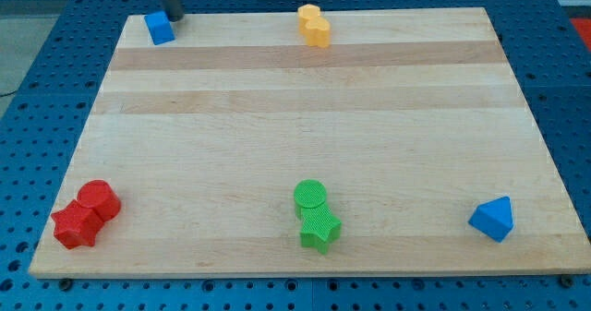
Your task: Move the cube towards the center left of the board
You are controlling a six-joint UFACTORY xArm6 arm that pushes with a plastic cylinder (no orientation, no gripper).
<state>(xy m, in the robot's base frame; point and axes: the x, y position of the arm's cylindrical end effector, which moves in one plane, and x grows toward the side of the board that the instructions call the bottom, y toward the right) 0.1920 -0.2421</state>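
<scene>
The blue cube [159, 27] sits at the view's top left corner of the wooden board [305, 145], close to the top edge and a little in from the left edge. My tip [174, 17] is right beside it, at its upper right side; from this angle it looks to be touching the cube or nearly so, though I cannot tell for certain. That placement makes sense for the job: the centre left of the board lies below the cube in the view, so pressing from the upper side would slide it down along the left edge. The tool is only a bare rod with nothing to open or close, so it holds nothing and can only push. By my judgement the move has hardly started, since the cube is well apart from the middle of the left side. The path down that side looks free of other blocks until the red pair at the bottom left corner, a red cylinder [100, 200] touching a red star [76, 226]. At the top edge, near the middle, stand two touching yellow blocks [314, 25] whose shapes are hard to read, well apart from the cube. At the bottom middle a green cylinder [310, 197] touches a green star [319, 229], and a blue pyramid [491, 219] lies near the bottom right corner. The board rests on a blue perforated desk [37, 89].
</scene>
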